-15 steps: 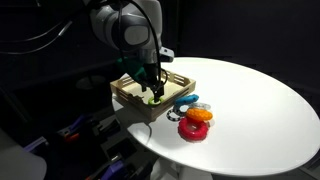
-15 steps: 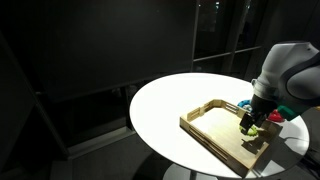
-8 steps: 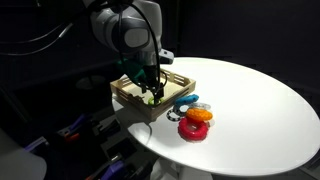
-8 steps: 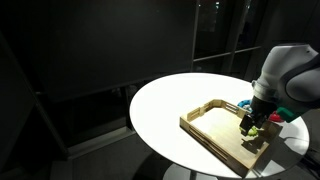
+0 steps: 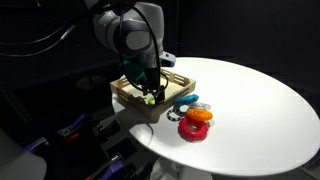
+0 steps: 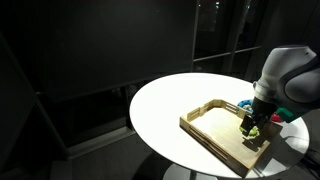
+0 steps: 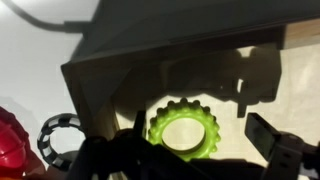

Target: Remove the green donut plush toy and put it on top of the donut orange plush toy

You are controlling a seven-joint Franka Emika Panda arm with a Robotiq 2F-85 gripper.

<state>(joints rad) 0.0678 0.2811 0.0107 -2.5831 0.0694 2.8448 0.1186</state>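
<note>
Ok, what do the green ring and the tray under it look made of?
The green donut plush toy looks like soft matte fabric or foam, I cannot tell which: scalloped ribbed rim, no shine. The tray looks like pale bare wood: flat tan floor, thin straight walls, matte.

A dim indoor room, most like a lab or an office set up for robot work. A round white desk (image 5: 262, 100) stands alone in the dark. In an exterior view, dark glossy glass panes (image 6: 225, 30) rise at 1 o'clock. Loose cables (image 5: 45, 38) hang at 10 o'clock.
</note>
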